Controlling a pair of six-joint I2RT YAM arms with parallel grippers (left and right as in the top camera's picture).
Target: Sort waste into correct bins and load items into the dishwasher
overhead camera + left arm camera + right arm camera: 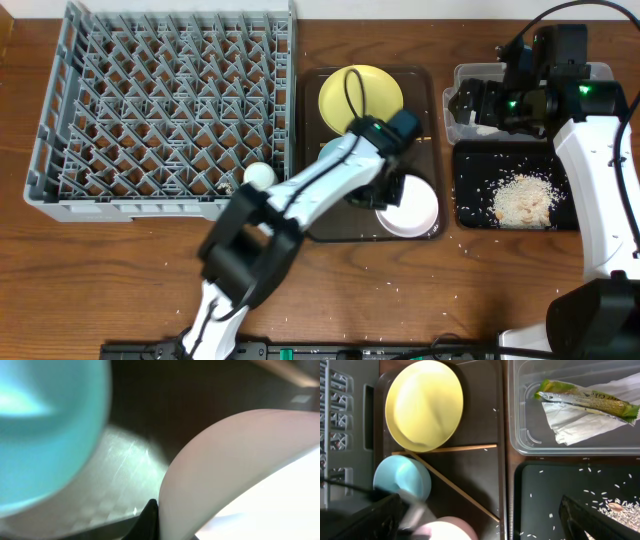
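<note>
My left gripper (385, 190) is at the left rim of the white bowl (410, 210) on the brown tray; in the left wrist view one black finger (150, 517) presses the bowl's outer wall (225, 470), and the other finger is hidden. The light blue bowl (45, 425) sits just beside it. The yellow plate (424, 405) and two chopsticks (455, 487) lie on the same tray. My right gripper (480, 525) is open and empty, high above the left side of the clear tub. The wrapper (585, 397) and napkin (575, 422) lie in the clear tub (520, 435).
The grey dish rack (160, 105) fills the left, with the small white cup (260, 175) at its near right corner. Rice (520, 198) is piled in the black tray (470, 215), and a few grains lie on the table around it. The brown tray (432, 110) stands between rack and bins.
</note>
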